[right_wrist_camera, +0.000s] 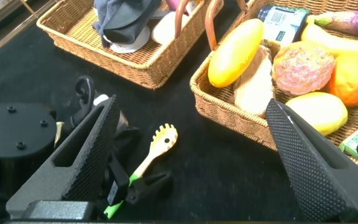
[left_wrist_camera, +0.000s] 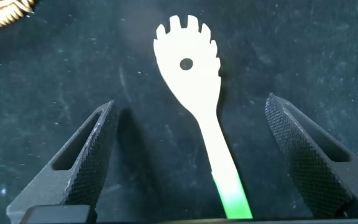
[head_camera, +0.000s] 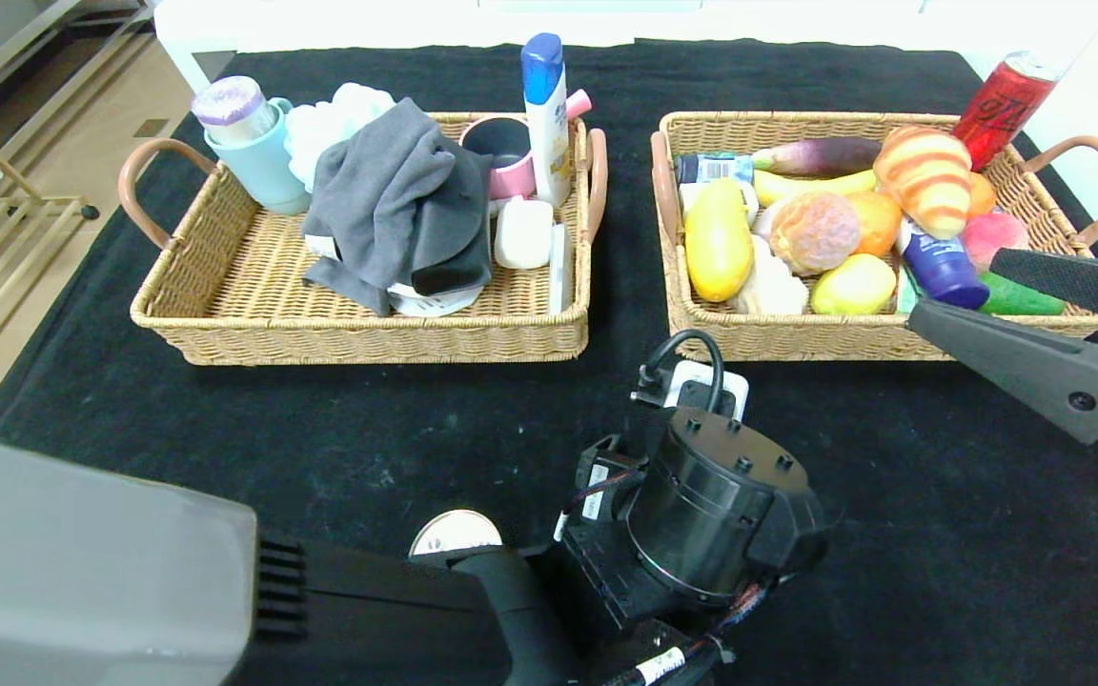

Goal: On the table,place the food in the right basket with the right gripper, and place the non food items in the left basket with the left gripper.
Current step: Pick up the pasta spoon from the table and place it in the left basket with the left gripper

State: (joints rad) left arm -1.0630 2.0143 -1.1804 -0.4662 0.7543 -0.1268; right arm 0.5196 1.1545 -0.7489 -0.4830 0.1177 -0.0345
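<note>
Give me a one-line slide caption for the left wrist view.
Open left gripper straddling a white pasta spoon with a green handle, lying on the black table.

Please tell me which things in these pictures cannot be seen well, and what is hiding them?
- Pasta spoon: hidden under the left hand in the head view; its green handle end runs off the left wrist view's edge.
- Round silver object: partly behind the left arm, unidentifiable.
- Items under the grey cloth in the left basket: covered.
- Right hand: the head view's edge cuts off its body.
</note>
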